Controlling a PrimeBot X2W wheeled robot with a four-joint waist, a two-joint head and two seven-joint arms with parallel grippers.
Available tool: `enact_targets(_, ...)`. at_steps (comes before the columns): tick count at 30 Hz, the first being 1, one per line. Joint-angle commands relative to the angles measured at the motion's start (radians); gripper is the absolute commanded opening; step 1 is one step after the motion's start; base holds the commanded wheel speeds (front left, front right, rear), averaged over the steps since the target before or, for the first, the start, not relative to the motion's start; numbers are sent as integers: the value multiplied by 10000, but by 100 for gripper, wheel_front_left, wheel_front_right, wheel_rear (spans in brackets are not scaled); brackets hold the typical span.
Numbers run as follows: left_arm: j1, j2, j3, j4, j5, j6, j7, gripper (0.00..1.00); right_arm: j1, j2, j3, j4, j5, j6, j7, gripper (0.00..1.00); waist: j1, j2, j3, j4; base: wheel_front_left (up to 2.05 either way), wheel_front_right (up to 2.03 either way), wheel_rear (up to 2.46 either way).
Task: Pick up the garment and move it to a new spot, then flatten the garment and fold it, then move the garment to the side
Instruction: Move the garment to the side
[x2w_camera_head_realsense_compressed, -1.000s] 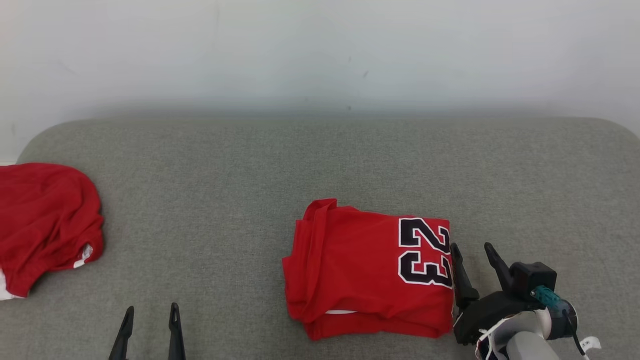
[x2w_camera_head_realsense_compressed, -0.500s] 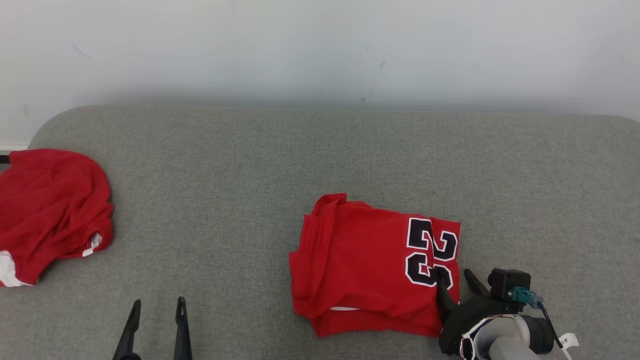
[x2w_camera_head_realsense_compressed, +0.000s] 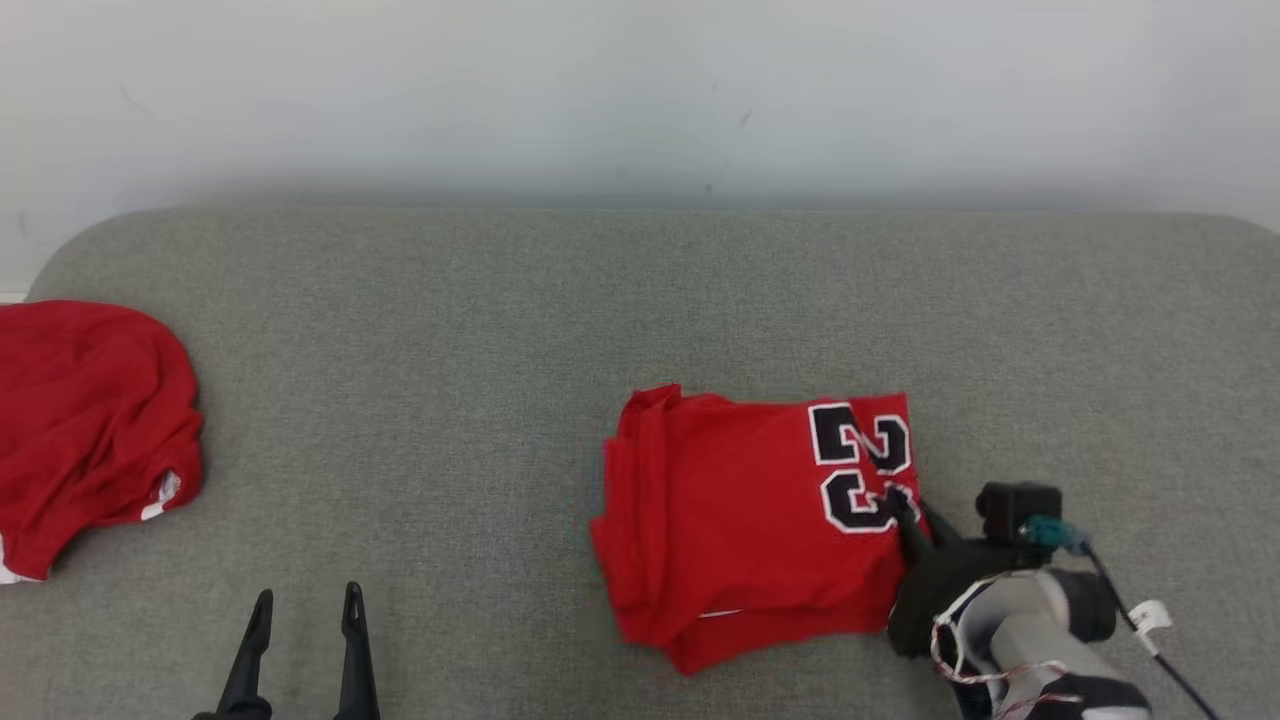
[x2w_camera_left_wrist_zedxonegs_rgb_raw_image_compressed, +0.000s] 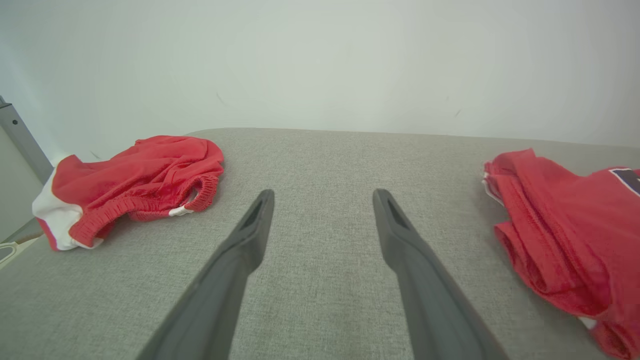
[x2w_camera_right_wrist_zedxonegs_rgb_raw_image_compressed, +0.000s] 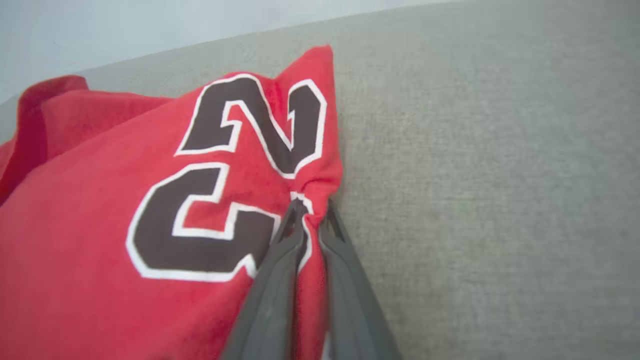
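The right gripper (x2w_camera_head_realsense_compressed: 898, 500) grasps the right edge of the folded red fabric jersey (x2w_camera_head_realsense_compressed: 740, 510), which lies leftward of it on the grey upholstered bench (x2w_camera_head_realsense_compressed: 500, 330); the left gripper (x2w_camera_head_realsense_compressed: 307, 595) stands released, well apart.

A broad stretch of bare grey upholstered surface (x2w_camera_head_realsense_compressed: 420, 400) lies between the crumpled red shorts (x2w_camera_head_realsense_compressed: 90, 430) at the far left edge and the folded red jersey (x2w_camera_head_realsense_compressed: 740, 520) right of centre; a pincer could pass there freely. The left pincer (x2w_camera_head_realsense_compressed: 307, 594), jaws apart, faces this open lane, with bare fabric ahead up to the wall (x2w_camera_head_realsense_compressed: 640, 90), which closes the far side. A bare band runs behind the jersey, and more bare fabric lies to its right. The right pincer (x2w_camera_head_realsense_compressed: 895, 500), clamped on the jersey's right edge, and its arm block the near right corner.
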Motion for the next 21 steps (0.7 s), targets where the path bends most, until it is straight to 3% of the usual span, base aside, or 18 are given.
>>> enact_targets(1,-136,3,62,-41,-31,52,-31,100,-328,-393,1,-86,6,0,-90,0,0,0,125,-144,0,0,0)
enact_targets(11,-554,6,126,-298,80,43,-31,100,-1976,-2031,286,-893,-302,0,-87,0,0,0,1129,-885,0,0,0)
enact_targets(21,-1343,9,236,-779,478,-15,-29,100,-3748,-3587,1186,-742,-466,0,-76,0,0,0,2489,-1439,0,0,0)
